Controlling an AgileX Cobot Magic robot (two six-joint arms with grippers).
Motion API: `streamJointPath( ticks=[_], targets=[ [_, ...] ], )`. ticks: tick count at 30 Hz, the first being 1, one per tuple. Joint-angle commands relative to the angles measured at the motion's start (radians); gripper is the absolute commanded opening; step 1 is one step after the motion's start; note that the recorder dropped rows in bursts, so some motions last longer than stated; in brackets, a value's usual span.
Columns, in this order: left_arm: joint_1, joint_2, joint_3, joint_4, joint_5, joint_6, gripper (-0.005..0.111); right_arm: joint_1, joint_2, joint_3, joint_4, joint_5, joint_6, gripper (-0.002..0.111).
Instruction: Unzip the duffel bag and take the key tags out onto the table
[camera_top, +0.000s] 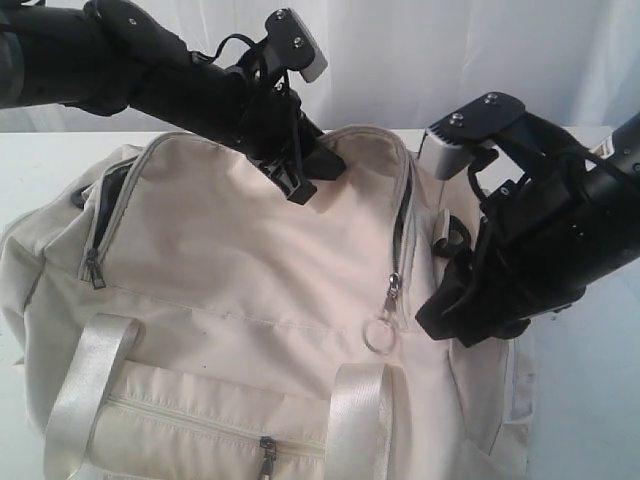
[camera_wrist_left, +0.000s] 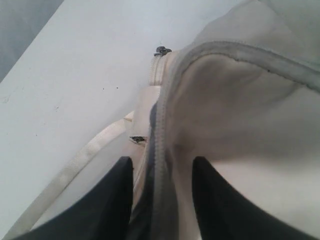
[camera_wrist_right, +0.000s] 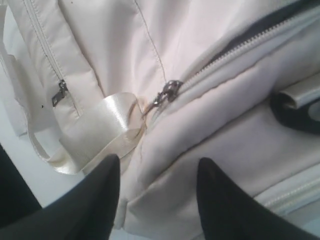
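Cream duffel bag (camera_top: 250, 260) lay on the white table (camera_top: 590, 400), filling most of the ext. view, its lower edge cut off. L gripper (camera_wrist_left: 162, 165) sat at the bag's top rear rim, fingers apart, straddling the zip edge w/o pinching it. R gripper (camera_wrist_right: 157, 165) hung at the bag's right side, just beside the zip slider (camera_top: 392, 290) w/ its metal ring (camera_top: 380, 333), jaws likewise apart, holding nothing. Dark gaps along the zip (camera_top: 402, 215) suggested it was partly undone; the bag's inside couldn't be made out.
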Motion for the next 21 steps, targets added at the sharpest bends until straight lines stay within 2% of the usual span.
streamJointPath(
  ticks=[1,12,21],
  targets=[
    [0.003,-0.016,-0.005,-0.007,0.038,-0.006,0.048,0.002,-0.048,0.0,-0.016,-0.01,-0.018,0.046],
    [0.003,-0.09,-0.005,-0.006,0.125,-0.006,0.046,0.002,-0.112,0.004,-0.045,-0.041,-0.006,0.046],
    [0.003,-0.098,-0.003,0.011,0.178,-0.006,0.012,0.002,-0.112,0.004,-0.045,-0.038,-0.002,0.046]
  ],
)
